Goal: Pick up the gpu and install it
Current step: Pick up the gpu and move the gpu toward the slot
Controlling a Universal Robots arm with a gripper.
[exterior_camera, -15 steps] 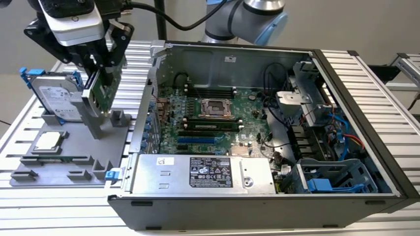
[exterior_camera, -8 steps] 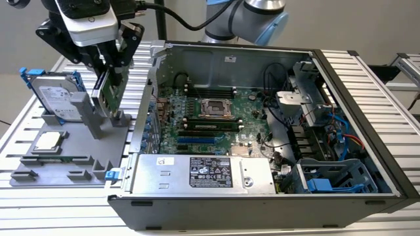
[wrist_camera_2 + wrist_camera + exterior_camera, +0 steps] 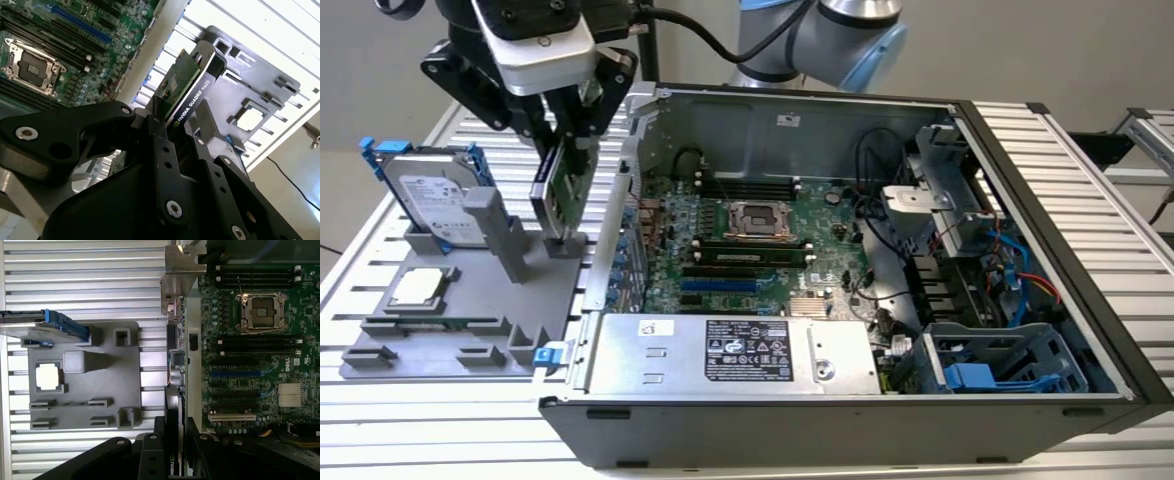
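Gripper (image 3: 568, 148) has its fingers clamped tight on the gpu (image 3: 558, 195), holding it upright on edge over the gray holder tray (image 3: 494, 300), about 9 o'clock from the open case (image 3: 761, 125) in the exterior view. It's a thin card with a green board (image 3: 176, 82) on one face, a black shroud (image 3: 197, 97) on the other, and a silver bracket (image 3: 177, 275) on the end.

Bright, even light; the slatted table (image 3: 260, 25) glares nearly white in the second wrist view, perhaps overexposed.
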